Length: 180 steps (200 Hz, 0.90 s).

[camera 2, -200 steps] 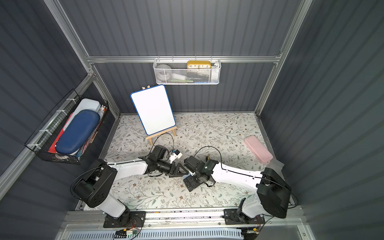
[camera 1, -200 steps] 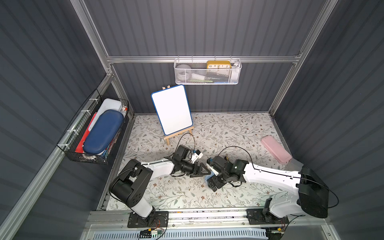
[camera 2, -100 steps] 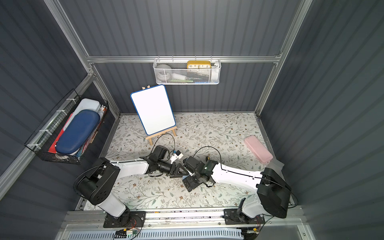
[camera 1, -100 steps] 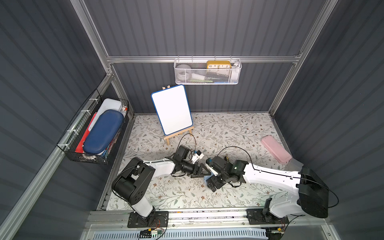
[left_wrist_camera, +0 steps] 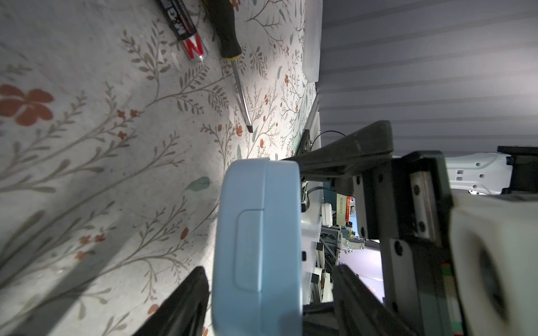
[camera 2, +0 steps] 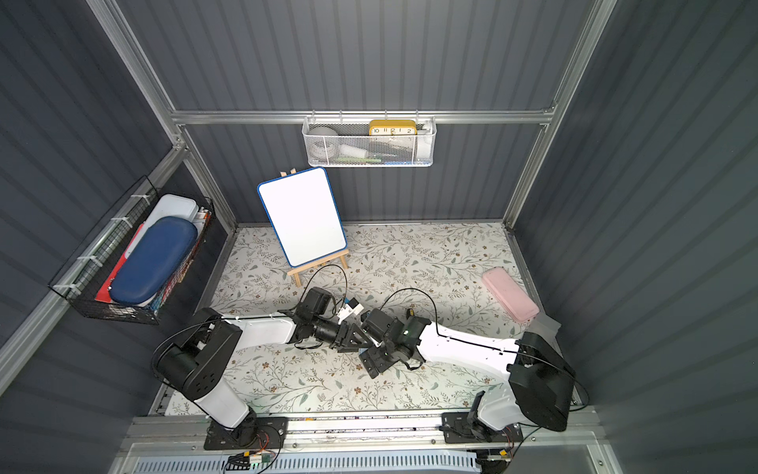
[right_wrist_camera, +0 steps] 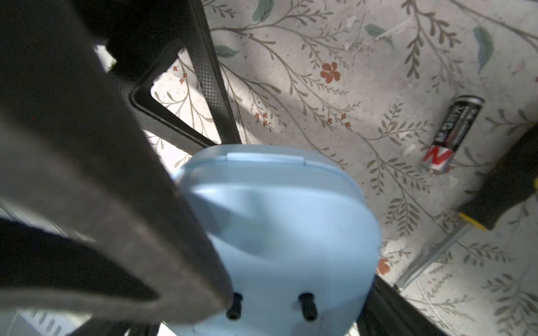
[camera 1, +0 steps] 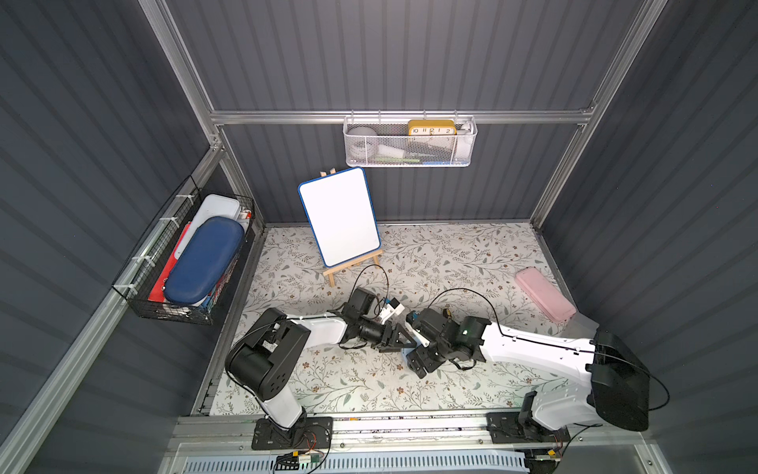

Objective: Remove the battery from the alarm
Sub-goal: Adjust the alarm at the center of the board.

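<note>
A: Pinched in narrower than a second ago: left gripper [left_wrist_camera: 269, 269], black fingers [left_wrist_camera: 186, 302] now on both sides of the small light-blue rounded-square plastic alarm [left_wrist_camera: 256, 232], with a little gap on one side. Not squeezing yet, so loose.
B: And the right gripper [right_wrist_camera: 300, 293]?
A: Spread wide but gripping the alarm across its smooth body. Low middle of the frame in both top views, mostly hidden under black parts.
B: Where to find the short dark round battery [right_wrist_camera: 454, 133] with the red-and-silver end?
A: Out already, lying on the flowery mat [right_wrist_camera: 364, 72] beside the black-and-yellow-handled screwdriver [right_wrist_camera: 500, 186], apart from the alarm.
B: Any trouble ahead?
A: Maybe. Slippery plastic, round corners: could pop out or twist if squeezed from two ways. Could also bump fingers together. Might also send the round battery rolling with a nudge.
</note>
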Tool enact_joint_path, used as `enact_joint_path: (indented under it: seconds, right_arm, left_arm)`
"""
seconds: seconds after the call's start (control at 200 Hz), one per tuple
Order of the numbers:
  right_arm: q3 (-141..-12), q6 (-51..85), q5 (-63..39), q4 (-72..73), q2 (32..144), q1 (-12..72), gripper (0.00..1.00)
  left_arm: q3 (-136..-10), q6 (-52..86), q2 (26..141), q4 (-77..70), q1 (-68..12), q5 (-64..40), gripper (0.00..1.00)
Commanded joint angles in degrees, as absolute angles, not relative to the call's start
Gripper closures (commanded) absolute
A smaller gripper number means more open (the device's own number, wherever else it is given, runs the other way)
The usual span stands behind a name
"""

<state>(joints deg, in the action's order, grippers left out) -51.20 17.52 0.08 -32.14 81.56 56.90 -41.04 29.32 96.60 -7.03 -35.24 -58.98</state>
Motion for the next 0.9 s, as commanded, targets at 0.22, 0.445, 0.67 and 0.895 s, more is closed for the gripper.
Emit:
enact_joint_path:
  seconds: [0.22, 0.445, 0.67, 0.895]
  right_arm:
    - [-53.34, 17.41, 1.85, -31.21, 81.47, 57.30, 0.21]
    - [-53.69, 17.31, 2.77, -30.91, 81.99, 57.29, 0.21]
    - [-54.05, 17.86, 4.06, -31.80, 81.77, 57.25, 0.04]
    - [-52.00, 18.72, 4.49, -32.15, 77.11, 57.30, 0.01]
  left_arm:
    - [-40.17, 27.65, 97.90, -8.60, -36.21, -61.86, 0.53]
    - [-40.30, 27.22, 97.39, -8.75, -36.39, -62.48, 0.75]
    - [-41.44, 26.33, 95.81, -4.46, -36.30, -56.93, 0.94]
    - [-43.99, 25.27, 94.92, 0.79, -35.33, -50.22, 1.00]
